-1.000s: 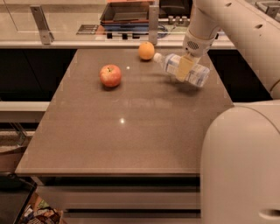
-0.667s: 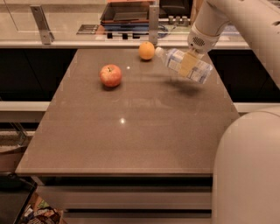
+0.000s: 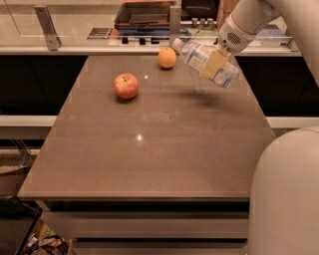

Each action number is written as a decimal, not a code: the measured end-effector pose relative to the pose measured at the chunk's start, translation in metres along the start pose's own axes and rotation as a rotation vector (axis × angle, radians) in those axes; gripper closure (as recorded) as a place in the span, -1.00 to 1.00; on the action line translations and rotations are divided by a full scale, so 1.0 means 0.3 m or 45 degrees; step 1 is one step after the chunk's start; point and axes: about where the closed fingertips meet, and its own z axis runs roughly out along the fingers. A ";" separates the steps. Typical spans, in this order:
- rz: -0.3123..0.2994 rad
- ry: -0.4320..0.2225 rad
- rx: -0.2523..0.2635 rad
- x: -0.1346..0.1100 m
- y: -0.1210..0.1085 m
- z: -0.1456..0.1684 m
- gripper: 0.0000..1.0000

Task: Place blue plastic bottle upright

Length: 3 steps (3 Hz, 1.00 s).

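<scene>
While the gripper [image 3: 215,63] clasps the blue plastic bottle [image 3: 196,55] above the desk [image 3: 149,149], its long axis slants, cap up-left.

Kitchen or canteen, brown counter [image 3: 149,159], apple [image 3: 126,85], orange [image 3: 167,58], tray [image 3: 144,12] behind, gripper fingers [image 3: 215,62] above its far right

The single camera looks down from high above the near edge of the tabletop [image 3: 159,159], facing the far counter [image 3: 70,37]. The gripper [image 3: 215,63], clamped on the blue plastic bottle [image 3: 193,53], sits upper right.
</scene>
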 end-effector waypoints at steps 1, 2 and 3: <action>-0.011 -0.135 -0.058 -0.053 -0.010 -0.003 1.00; 0.005 -0.255 -0.095 -0.081 -0.008 -0.017 1.00; 0.032 -0.354 -0.073 -0.086 0.008 -0.059 1.00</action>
